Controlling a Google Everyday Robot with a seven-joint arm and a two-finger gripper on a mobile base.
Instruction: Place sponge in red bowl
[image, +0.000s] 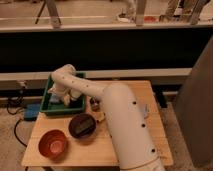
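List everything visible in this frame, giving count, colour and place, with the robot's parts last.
Table: one, light wood, centre of view.
Tray: one, green, back left of the table.
Red bowl: one, red-orange, front left of the table.
Dark bowl: one, brown-black, right of the red one and further back.
Sponge: one, light blue, right side of the table, beyond the arm.
Small dark item: one, just behind the dark bowl; kind unclear.
Arm: one, white, reaching from front right across the table.
Gripper: one, over the green tray.
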